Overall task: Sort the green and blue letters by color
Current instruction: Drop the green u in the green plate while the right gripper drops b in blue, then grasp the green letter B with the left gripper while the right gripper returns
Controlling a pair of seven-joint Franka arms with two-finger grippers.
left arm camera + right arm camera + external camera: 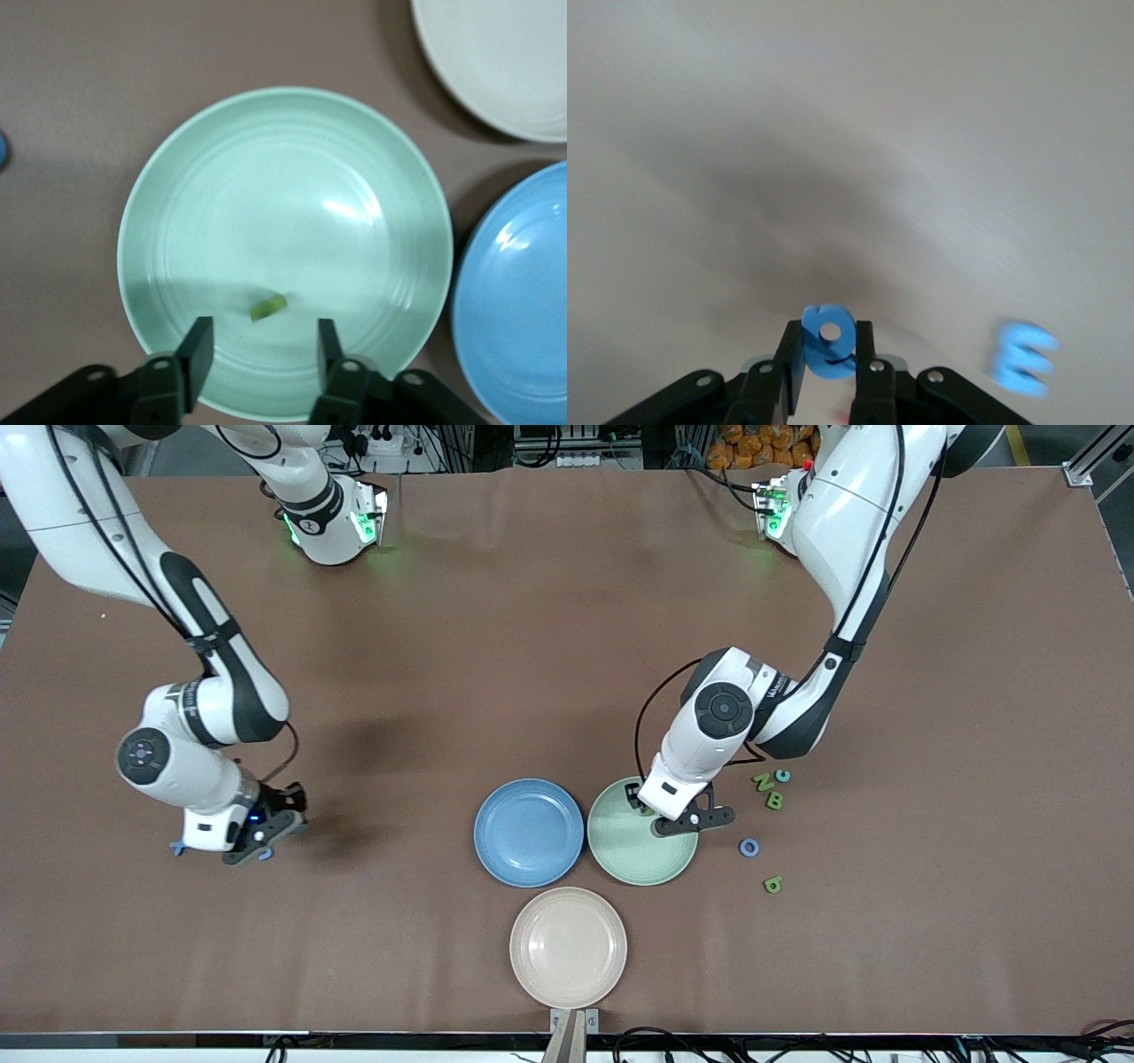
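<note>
Lying loose between parted left gripper (265,341) fingers over green plate (177,177): green letter (268,307). Pinched in right gripper (829,359): blue letter (829,341), above brown table (532,646).

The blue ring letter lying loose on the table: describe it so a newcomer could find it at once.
Start at the green plate under the left gripper. Toward the left arm's end of the table lies a small cluster of letters. The blue ring letter sits beside the plate's rim, the only round blue one with a hole; its closest neighbour, a green letter, lies nearer the front camera.
</note>
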